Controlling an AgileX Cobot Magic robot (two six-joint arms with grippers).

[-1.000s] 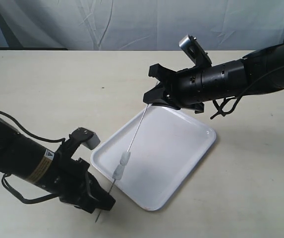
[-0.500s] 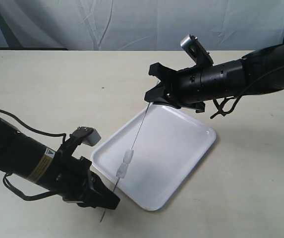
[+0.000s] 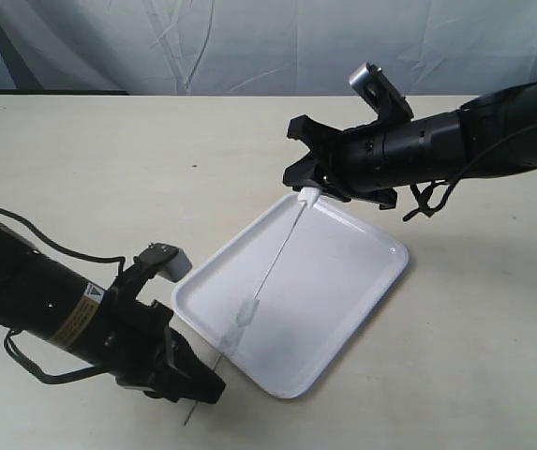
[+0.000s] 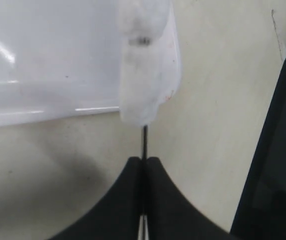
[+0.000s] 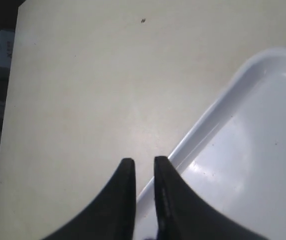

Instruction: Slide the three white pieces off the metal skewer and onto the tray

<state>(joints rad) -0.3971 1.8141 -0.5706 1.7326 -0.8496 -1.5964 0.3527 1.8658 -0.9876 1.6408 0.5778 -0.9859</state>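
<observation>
At the left, we are seeing the left gripper [image 3: 202,384] lying low over the table [image 3: 109,169] just off the tray's near corner. It is clenching the skewer [image 3: 277,255] near its lower end, and a short stub of the rod is poking out behind the fingers. In the left wrist view the gripper [image 4: 143,160] is pinching the skewer [image 4: 144,142] with its two tips pressed together and no gap showing. Just ahead of those tips we are finding two white pieces [image 4: 145,75] threaded end to end on the rod, hanging over the tray's [image 4: 43,60] rim. From outside, the pieces [image 3: 246,313] are sitting on the lower part of the skewer, above the near-left part of the tray [image 3: 343,281], and we cannot tell whether they are touching it. The rod is slanting up and to the right across the tray toward the right gripper [image 3: 304,180], which is hovering over the tray's far corner. A small white shape [image 3: 307,195] is showing at the rod's upper end right under that gripper; whether it is a piece or the rim, we cannot say. In the right wrist view the right gripper [image 5: 143,160] is holding its fingers slightly apart. Bare table is showing through the gap, we are seeing nothing gripped there, and the tray [image 5: 252,130] is lying just beside them.
</observation>
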